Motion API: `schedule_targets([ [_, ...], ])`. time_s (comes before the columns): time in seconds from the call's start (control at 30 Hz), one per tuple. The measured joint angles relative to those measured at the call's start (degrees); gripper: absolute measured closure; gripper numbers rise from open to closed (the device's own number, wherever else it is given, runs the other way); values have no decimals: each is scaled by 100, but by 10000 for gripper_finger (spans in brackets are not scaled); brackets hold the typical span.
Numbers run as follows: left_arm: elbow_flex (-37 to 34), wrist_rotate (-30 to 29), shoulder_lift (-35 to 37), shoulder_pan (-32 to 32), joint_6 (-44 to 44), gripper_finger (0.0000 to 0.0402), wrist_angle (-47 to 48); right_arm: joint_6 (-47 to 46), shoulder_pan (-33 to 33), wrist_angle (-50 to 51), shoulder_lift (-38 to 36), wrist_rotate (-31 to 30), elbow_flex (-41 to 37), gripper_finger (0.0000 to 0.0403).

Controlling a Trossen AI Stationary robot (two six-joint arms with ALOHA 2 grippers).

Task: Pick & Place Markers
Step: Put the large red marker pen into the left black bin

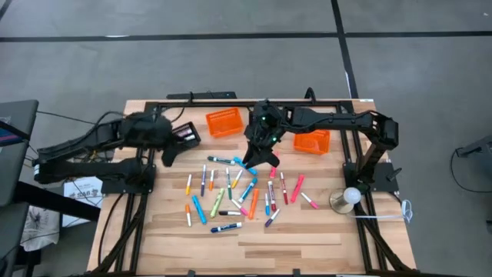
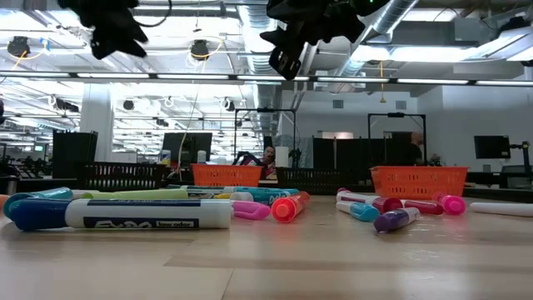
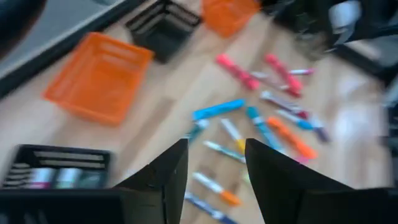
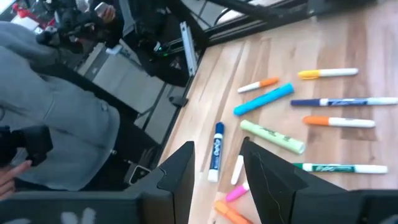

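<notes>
Markers (image 1: 231, 192) are lying scattered mid-table. Left gripper (image 3: 214, 165) and right gripper (image 4: 217, 165) are hovering, jaws parted, empty. The left wrist view is showing markers in the black basket (image 3: 59, 168).

My two arms: dark, jointed, matte.

I see black housings on the left arm (image 1: 84, 142) and right arm (image 1: 346, 123), a green light at the right wrist, and wedge-shaped black fingers (image 3: 165, 177).
</notes>
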State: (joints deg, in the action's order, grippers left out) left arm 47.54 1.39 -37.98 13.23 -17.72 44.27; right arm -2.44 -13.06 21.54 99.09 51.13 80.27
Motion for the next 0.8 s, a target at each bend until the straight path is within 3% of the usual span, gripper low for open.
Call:
schedule_targets([
  [0.13,-348,-125,327,-649,-378,243,-466,86,129,140,0,-4,0,276],
  [0.37,-1005,-593,475,-1417,-491,243,-2265,110,376,215,0,-2,0,273],
  [0.5,-1230,-858,470,-1675,-509,243,-2719,-29,337,1112,0,-147,2,274],
  [0.8,-1304,-1403,472,-2091,-556,243,-2824,-201,1082,3052,-263,-2730,6,274],
])
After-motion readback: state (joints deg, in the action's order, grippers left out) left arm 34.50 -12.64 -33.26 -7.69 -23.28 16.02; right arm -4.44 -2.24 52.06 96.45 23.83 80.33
